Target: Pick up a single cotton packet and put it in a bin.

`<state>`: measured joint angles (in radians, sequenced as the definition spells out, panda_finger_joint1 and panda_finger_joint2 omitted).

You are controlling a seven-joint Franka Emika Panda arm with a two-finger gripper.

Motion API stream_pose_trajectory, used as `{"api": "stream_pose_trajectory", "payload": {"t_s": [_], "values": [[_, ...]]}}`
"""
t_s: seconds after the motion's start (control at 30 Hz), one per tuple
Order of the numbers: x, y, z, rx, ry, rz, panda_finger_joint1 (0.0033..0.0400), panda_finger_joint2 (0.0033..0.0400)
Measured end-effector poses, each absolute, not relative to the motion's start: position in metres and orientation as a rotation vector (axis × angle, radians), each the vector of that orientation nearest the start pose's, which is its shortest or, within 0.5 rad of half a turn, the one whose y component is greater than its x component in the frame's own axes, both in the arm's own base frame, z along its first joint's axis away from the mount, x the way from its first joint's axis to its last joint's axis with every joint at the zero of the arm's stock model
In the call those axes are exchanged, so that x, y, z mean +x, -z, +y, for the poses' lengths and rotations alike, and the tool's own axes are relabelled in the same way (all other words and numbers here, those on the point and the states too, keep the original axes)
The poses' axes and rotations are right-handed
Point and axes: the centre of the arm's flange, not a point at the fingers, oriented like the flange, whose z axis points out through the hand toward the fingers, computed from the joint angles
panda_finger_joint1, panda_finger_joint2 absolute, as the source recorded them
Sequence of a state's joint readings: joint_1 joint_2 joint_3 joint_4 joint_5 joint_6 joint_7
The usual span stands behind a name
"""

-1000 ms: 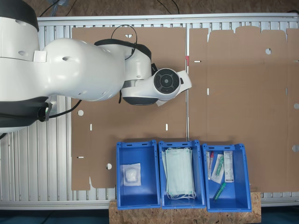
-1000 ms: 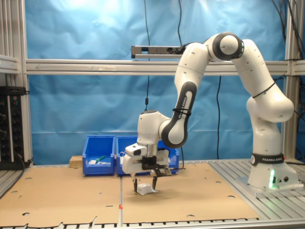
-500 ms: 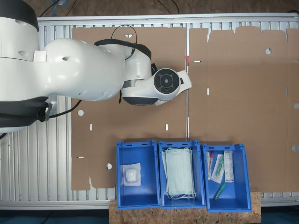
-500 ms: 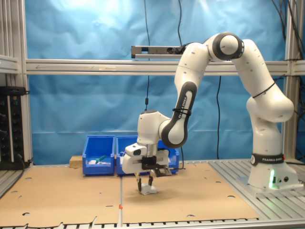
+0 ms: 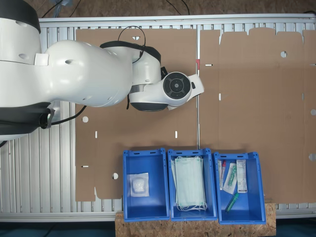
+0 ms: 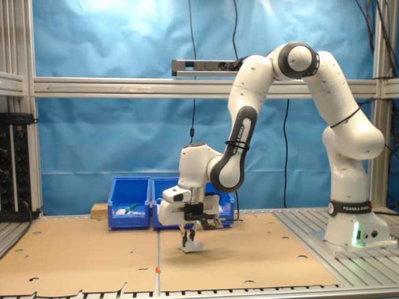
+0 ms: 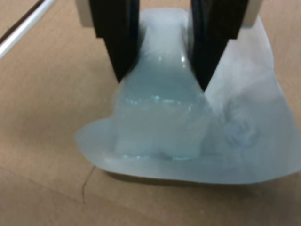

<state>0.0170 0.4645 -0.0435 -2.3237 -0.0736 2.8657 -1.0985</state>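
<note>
Cotton packet (image 7: 188, 127) on the cardboard-covered bench (image 6: 93, 255), well short of the blue bins (image 6: 130, 202); fingers (image 7: 117, 47) clamped on its padded middle, film buckling — judged light, soft, slippery-skinned, so hold the wad, not the border.

Brown cardboard sheets (image 5: 247, 98) cover the bench (image 5: 59, 163). Middle blue bin (image 5: 192, 183) holds pale green masks (image 5: 189, 182); neighbouring bin (image 5: 241, 186) holds tubes and syringes (image 5: 232, 177).
</note>
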Motion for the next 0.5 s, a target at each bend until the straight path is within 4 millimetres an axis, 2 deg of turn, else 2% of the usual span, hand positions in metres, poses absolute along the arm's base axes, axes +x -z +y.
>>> {"api": "stream_pose_trajectory", "payload": {"t_s": [0.5], "values": [[0.5217, -0.149, -0.0106, -2.701, 0.067, -1.746, 0.0073, 0.0073]]}}
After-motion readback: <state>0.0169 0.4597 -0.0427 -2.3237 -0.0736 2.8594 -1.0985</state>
